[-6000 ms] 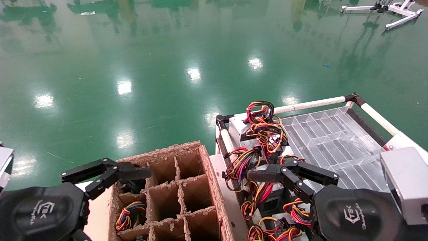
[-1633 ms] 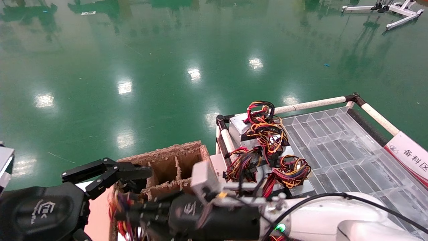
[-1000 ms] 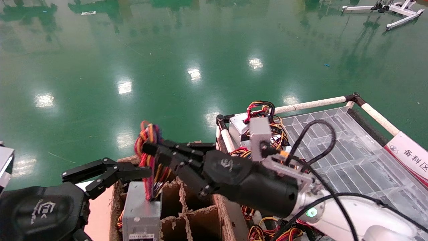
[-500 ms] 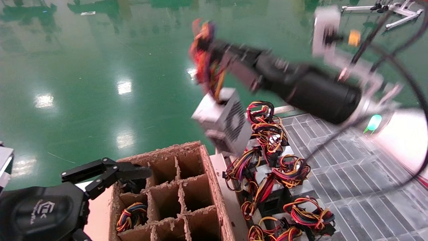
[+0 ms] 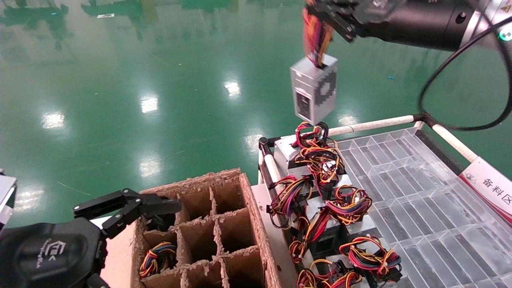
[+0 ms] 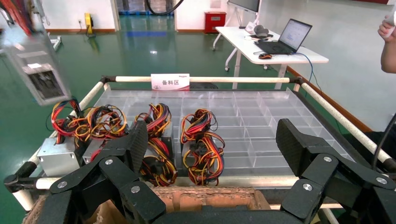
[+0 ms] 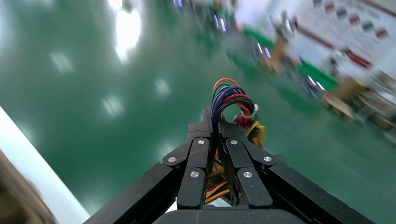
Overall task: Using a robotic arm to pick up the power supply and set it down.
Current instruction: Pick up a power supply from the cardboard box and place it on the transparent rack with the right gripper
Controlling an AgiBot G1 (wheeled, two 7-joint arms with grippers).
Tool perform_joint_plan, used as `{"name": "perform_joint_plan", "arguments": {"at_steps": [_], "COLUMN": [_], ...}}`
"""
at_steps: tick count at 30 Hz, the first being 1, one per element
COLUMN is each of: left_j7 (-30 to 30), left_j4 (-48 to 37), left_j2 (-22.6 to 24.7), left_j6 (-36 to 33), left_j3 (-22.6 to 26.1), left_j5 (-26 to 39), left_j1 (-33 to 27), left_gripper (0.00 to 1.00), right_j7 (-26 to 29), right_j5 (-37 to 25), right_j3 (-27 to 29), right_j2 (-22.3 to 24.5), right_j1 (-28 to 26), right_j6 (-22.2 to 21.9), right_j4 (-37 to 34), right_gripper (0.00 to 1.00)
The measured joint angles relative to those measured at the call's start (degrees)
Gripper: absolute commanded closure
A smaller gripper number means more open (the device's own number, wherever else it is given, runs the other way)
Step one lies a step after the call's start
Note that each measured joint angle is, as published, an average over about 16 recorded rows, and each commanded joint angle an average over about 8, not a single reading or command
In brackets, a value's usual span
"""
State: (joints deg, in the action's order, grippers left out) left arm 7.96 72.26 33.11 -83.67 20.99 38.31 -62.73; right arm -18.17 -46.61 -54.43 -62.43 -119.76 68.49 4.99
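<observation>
High at the top right of the head view, my right gripper [image 5: 320,16] is shut on the wire bundle [image 5: 316,38] of the power supply [image 5: 314,90]. The silver-grey box with its round fan grille hangs below the wires, in the air above the far left corner of the cart. The right wrist view shows my fingers [image 7: 201,140] pinching the coloured wires [image 7: 231,95]. The same box [image 6: 35,67] shows at the edge of the left wrist view. My left gripper [image 5: 168,206] rests open over the far left corner of the cardboard box [image 5: 240,188].
Several more power supplies with wire bundles [image 5: 320,160] lie along the left side of the clear divided tray [image 5: 400,168] on the white-railed cart [image 5: 372,126]. One cardboard cell holds another wire bundle [image 5: 158,256]. Green floor lies beyond.
My right arm dipped into the cardboard box, closed on the wires, lifted the power supply out and swung it up and right; it now hangs above the cart's far left corner.
</observation>
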Motion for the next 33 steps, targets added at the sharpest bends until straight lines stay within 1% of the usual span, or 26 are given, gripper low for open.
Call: {"name": "perform_joint_plan", "arguments": {"at_steps": [6,13,22,28,33], "left_j7": [0.00,0.00,0.00,-0.01,-0.01], "left_j4": [0.00,0.00,0.00,0.00,0.00], "left_j2": [0.00,0.00,0.00,0.00,-0.01], "left_j6": [0.00,0.00,0.00,0.00,0.01], "left_j3": [0.00,0.01,0.01,0.01,0.02], "left_j5": [0.00,0.00,-0.01,-0.01,-0.01], "left_j1": [0.00,0.00,0.00,0.00,0.00], "left_gripper": [0.00,0.00,0.00,0.00,0.00], "right_j7": [-3.87,-7.56,-11.98,-14.36,-15.32], "right_j5": [-6.56,-9.88,-12.78,-15.37,-16.78], "right_j3": [-4.21,-6.36,-8.32,-10.12,-11.10], "right_j2": [-0.89,-1.34,-1.55,-2.56,-3.69], "right_j1": [-4.63,-6.79,-6.67,-5.35,-3.75], "right_j6": [-5.45,-9.81,-13.38,-15.24,-16.07], "right_j4": [-1.97,-3.39,-4.20,-4.50,-4.74], "right_gripper": [1.00,1.00,1.00,1.00,1.00]}}
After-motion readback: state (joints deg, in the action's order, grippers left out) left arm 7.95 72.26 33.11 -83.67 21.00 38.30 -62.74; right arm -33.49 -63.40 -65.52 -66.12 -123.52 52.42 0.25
